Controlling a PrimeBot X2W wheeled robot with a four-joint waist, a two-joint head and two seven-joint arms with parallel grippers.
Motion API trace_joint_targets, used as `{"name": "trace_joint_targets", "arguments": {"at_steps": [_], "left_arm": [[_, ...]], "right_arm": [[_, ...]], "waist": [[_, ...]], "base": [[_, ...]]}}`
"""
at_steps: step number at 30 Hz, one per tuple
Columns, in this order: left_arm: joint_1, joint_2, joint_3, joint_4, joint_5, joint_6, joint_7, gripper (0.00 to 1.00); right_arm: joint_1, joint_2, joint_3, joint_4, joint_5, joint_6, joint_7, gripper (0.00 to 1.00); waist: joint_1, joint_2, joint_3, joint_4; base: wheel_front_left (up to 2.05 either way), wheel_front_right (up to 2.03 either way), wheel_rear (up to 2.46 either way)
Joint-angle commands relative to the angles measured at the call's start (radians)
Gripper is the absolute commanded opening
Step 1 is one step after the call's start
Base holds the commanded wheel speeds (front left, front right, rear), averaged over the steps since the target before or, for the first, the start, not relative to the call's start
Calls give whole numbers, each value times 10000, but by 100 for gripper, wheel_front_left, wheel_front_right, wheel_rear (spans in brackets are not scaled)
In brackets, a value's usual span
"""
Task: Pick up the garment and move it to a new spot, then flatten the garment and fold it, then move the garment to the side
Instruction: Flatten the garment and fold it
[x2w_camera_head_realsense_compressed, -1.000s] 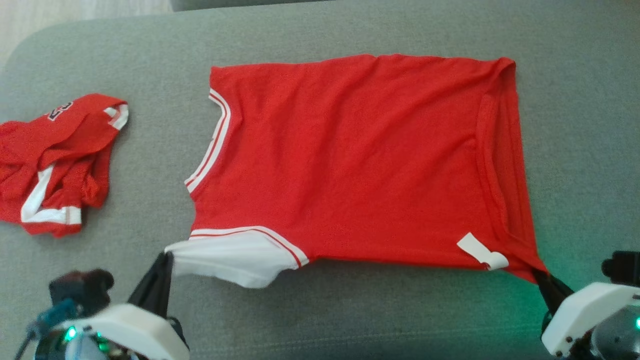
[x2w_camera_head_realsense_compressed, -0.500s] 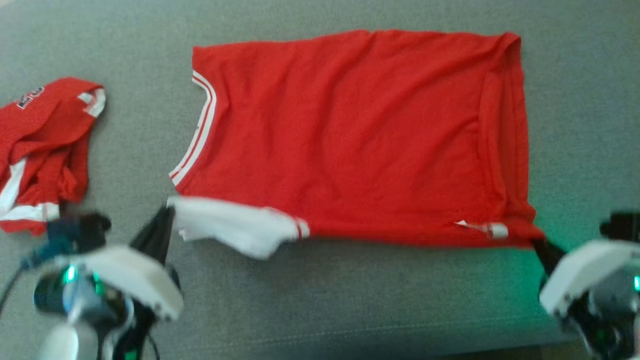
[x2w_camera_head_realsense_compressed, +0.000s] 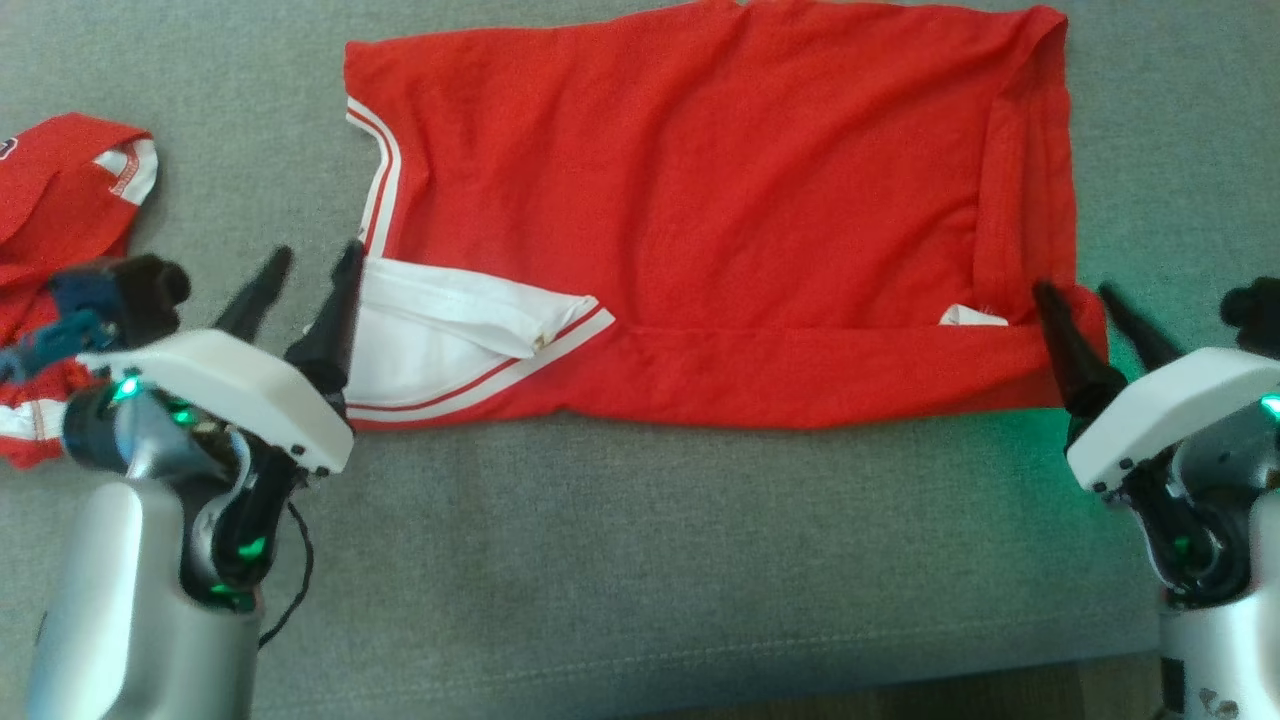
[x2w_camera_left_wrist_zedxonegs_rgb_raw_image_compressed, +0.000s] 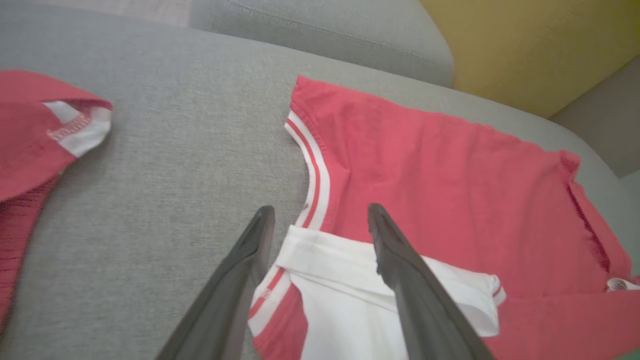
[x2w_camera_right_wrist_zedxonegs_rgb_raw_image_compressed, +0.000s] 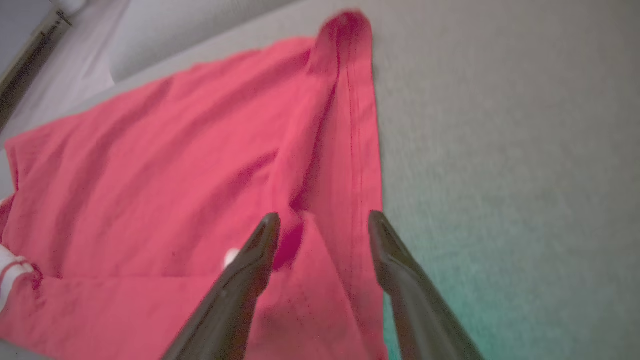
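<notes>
head view: red knit garment with white trim (x2w_camera_head_realsense_compressed: 700, 200) lies on the grey fabric cushion (x2w_camera_head_realsense_compressed: 640, 560), near edge folded; left gripper (x2w_camera_head_realsense_compressed: 316, 255) and right gripper (x2w_camera_head_realsense_compressed: 1074, 292), jaws spread, at its near corners. left wrist view: white sleeve (x2w_camera_left_wrist_zedxonegs_rgb_raw_image_compressed: 345, 300) may spring open. right wrist view: fingers (x2w_camera_right_wrist_zedxonegs_rgb_raw_image_compressed: 240, 290) could snag the hem (x2w_camera_right_wrist_zedxonegs_rgb_raw_image_compressed: 360, 150).

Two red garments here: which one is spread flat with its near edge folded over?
The large red jersey in the middle; the small red garment at the far left lies crumpled.
</notes>
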Motion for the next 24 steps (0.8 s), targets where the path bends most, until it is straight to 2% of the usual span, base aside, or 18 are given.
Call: {"name": "trace_joint_targets", "arguments": {"at_steps": [1,7,11,16,24], "left_arm": [[-231,168,399,-296,315,37,-538,100],[247,-249,277,-508,1563,460,-3386,100],[753,-454,112,-559,2135,686,-4833,100],[1563,-589,63,-497,2413,921,-5772,100],[2569,-711,-44,-112,2463,1091,-6053,100]], "right_arm": [[-185,-280,369,-522,-123,-7,-734,100],[266,-481,1042,-911,-954,-7,-4155,100],[602,-521,1331,-887,-1438,-7,-5475,100],[1156,-477,1707,-853,-1642,-7,-6154,100],[1824,-340,2296,-755,-1533,-7,-6389,100]], "waist": [[-1,0,24,-18],[-1,0,-72,-20],[-1,0,-299,-42],[-1,0,-713,-122],[-1,0,-1221,-125]], "base": [[0,0,0],[0,0,0],[0,0,0],[0,0,0],[0,0,0]]}}
